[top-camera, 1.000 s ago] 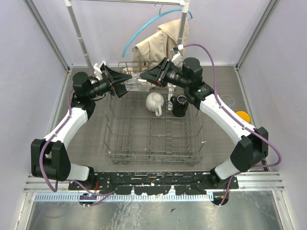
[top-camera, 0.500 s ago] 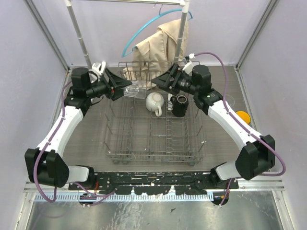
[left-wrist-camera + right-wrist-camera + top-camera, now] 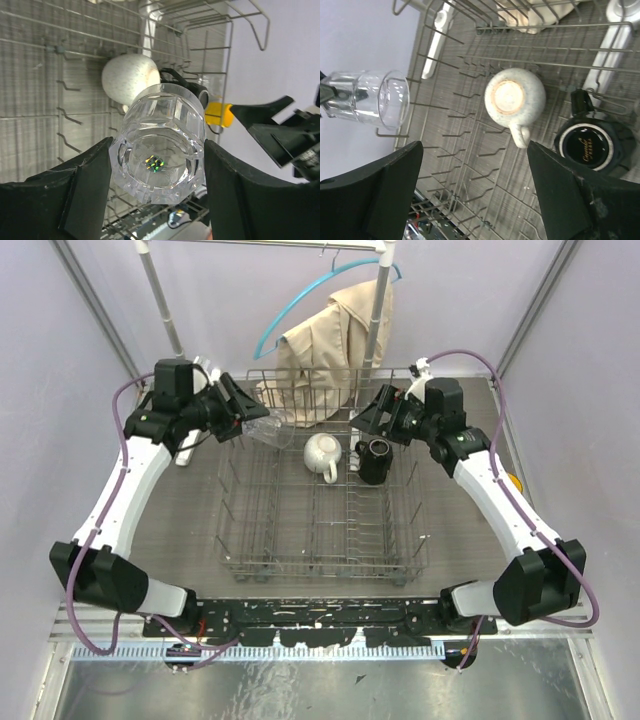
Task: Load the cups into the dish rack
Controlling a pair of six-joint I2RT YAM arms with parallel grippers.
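Observation:
My left gripper [image 3: 248, 417] is shut on a clear glass tumbler [image 3: 264, 429], held on its side over the far left corner of the grey wire dish rack [image 3: 320, 566]. In the left wrist view the tumbler [image 3: 162, 142] sits base-on between both fingers [image 3: 92, 187]. A white mug [image 3: 322, 454] and a black mug [image 3: 375, 460] stand side by side in the rack's far half. My right gripper [image 3: 368, 420] hangs open and empty above the black mug; its wrist view shows the white mug [image 3: 515, 97], black mug [image 3: 592, 145] and tumbler [image 3: 377, 100]. A yellow mug [image 3: 219, 114] lies outside the rack on the right, mostly hidden in the top view.
A clothes rail of metal poles [image 3: 165, 315] stands behind the rack, with a beige garment [image 3: 335, 330] on a blue hanger [image 3: 295, 302] draping down to the rack's far edge. Pale walls close in the table on left, right and back.
My right gripper has let go of the tumbler, opened wide and drawn back to the right. The left gripper has kept the tumbler and carried it left, toward the rack's far left corner.

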